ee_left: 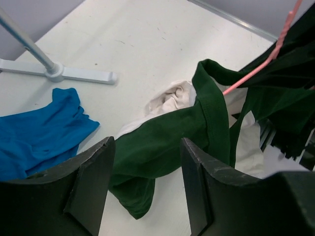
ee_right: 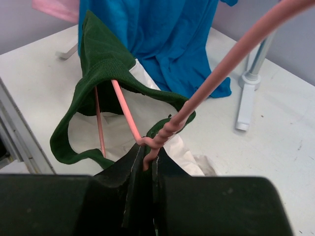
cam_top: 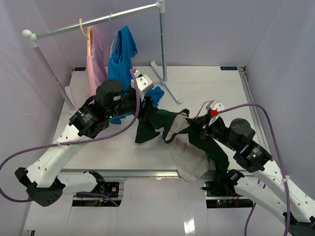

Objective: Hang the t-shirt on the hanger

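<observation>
Pink, thin wire clothes hanger [ee_right: 167,129] held at its twisted neck by the right fingers [ee_right: 129,177], which are pressed together on it; two wire limbs run down inside a green-edged opening of the white-bodied t-shirt with dark green sleeves and shoulders [ee_right: 103,64]; whether that opening is collar or sleeve cannot be told. Left fingers [ee_left: 91,182] stand wide apart, gripping nothing; a dark green fold of the t-shirt lies across the gap beyond their tips. T-shirt bunched between the two arms toward the front of the white bench [cam_top: 206,88], its white body reaching the near edge beneath the right arm. Bright blue shirt [ee_left: 44,130] hangs from the grey metal clothes rack [cam_top: 98,20], its hem lying on the bench near the rack's foot; pale pink garment [cam_top: 96,59] hangs beside it.
</observation>
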